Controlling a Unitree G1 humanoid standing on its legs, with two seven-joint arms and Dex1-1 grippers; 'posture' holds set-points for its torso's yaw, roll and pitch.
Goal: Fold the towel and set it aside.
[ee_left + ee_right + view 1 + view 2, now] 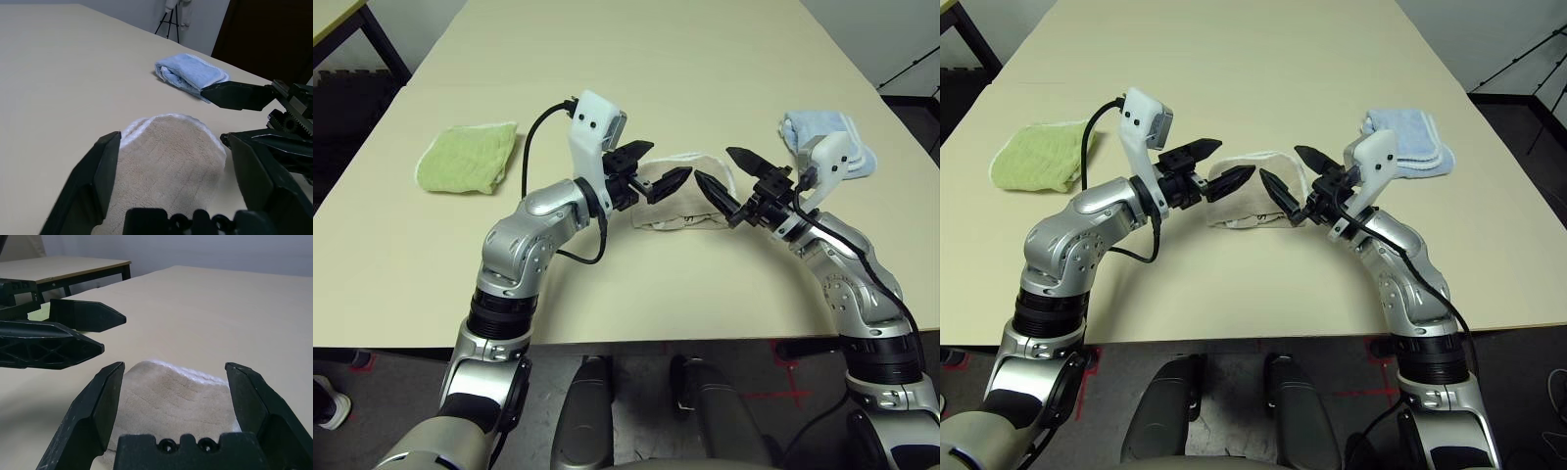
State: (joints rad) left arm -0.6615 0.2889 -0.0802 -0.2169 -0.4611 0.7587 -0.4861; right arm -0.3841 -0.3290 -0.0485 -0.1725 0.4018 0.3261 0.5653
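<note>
The beige towel (677, 191) is lying folded on the pale surface (636, 78), between and just beyond both pincers. The left pincer (656, 172) and right pincer (722, 174) are being held wide open, with nothing gripped. If only the top layer is being pinched when the towel is set aside, the fold could be pulled open. A green towel (468, 159) and a blue towel (1408, 139) are lying to the sides; dark flooring is showing past the surface.
</note>
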